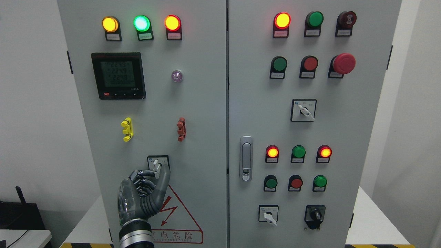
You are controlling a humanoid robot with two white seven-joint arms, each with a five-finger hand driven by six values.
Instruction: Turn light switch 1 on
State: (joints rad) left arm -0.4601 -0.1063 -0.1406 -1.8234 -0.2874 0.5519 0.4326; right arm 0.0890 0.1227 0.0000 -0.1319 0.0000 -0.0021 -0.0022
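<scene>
A grey electrical cabinet point(206, 120) fills the head view. On its left door, low down, a small rotary switch with a white knob point(157, 165) sits in a black-framed plate. My left hand point(155, 175) reaches up from the bottom edge. Its thumb and curled fingers point(144, 179) pinch the white knob, which stands nearly upright. Above it, three lamps glow yellow point(110, 24), green point(141, 23) and red-orange point(172, 22). The right arm does not show.
The left door also carries a digital meter point(118, 75), a yellow clip point(126, 129) and a red clip point(181, 129). The right door has a door handle point(246, 157), several lamps and push buttons, a red emergency stop point(343, 63) and further rotary switches point(303, 110).
</scene>
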